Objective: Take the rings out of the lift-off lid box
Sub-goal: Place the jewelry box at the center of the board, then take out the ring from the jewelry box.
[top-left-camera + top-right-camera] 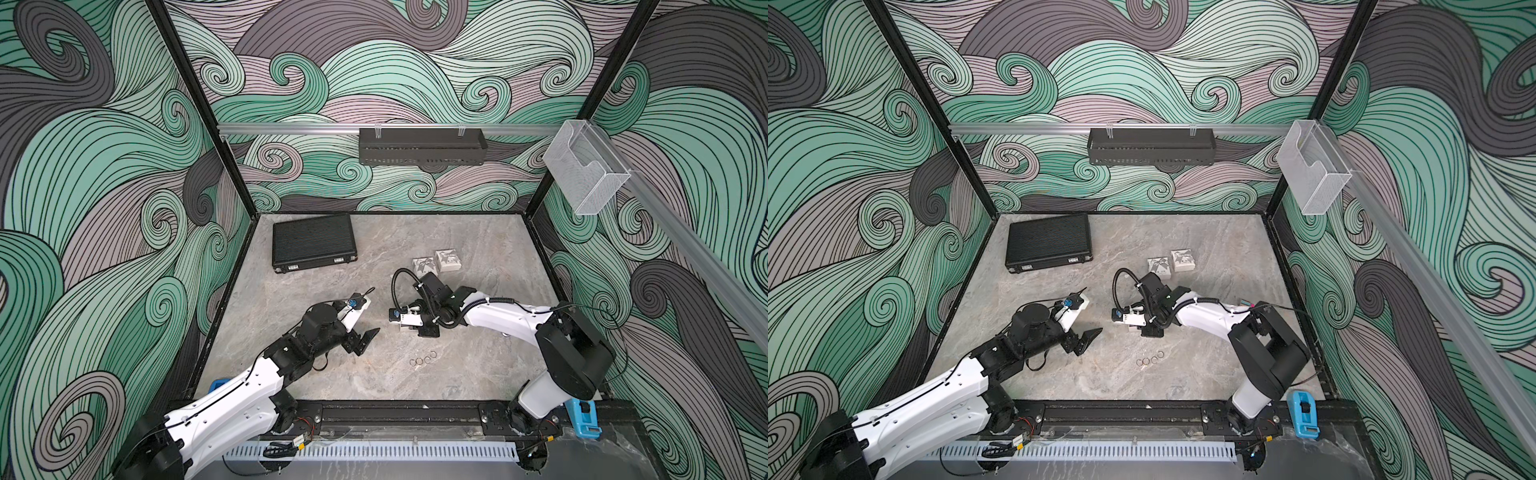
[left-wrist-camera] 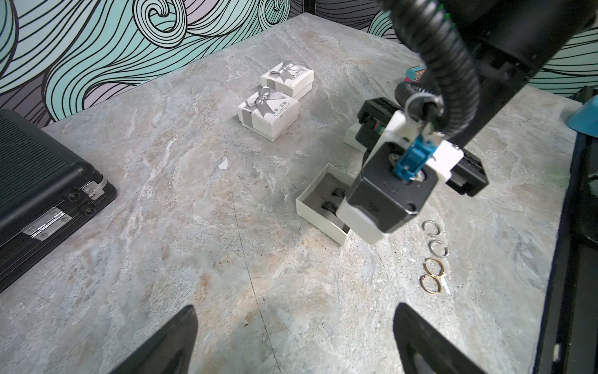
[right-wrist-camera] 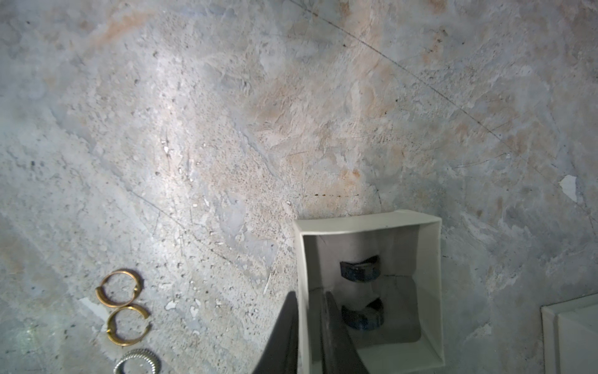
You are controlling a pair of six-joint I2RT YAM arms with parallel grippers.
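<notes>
The right gripper (image 3: 310, 293) is lowered astride the open box's (image 3: 372, 223) wall, a pinch not being discernible, and two black rings (image 3: 359, 268) inside are revealed only by the wrist views, at lower right.

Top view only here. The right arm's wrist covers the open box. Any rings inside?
Observer: Yes, two black rings sit inside the box.
Operator: Is the right gripper holding one?
Observer: No. The right gripper holds no ring. Its jaws are slightly parted astride one wall of the box, one finger inside and one outside.
Operator: The four on the table look alike from here. What are they?
Observer: Two gold rings and two silvery rings, all open hoops.
</notes>
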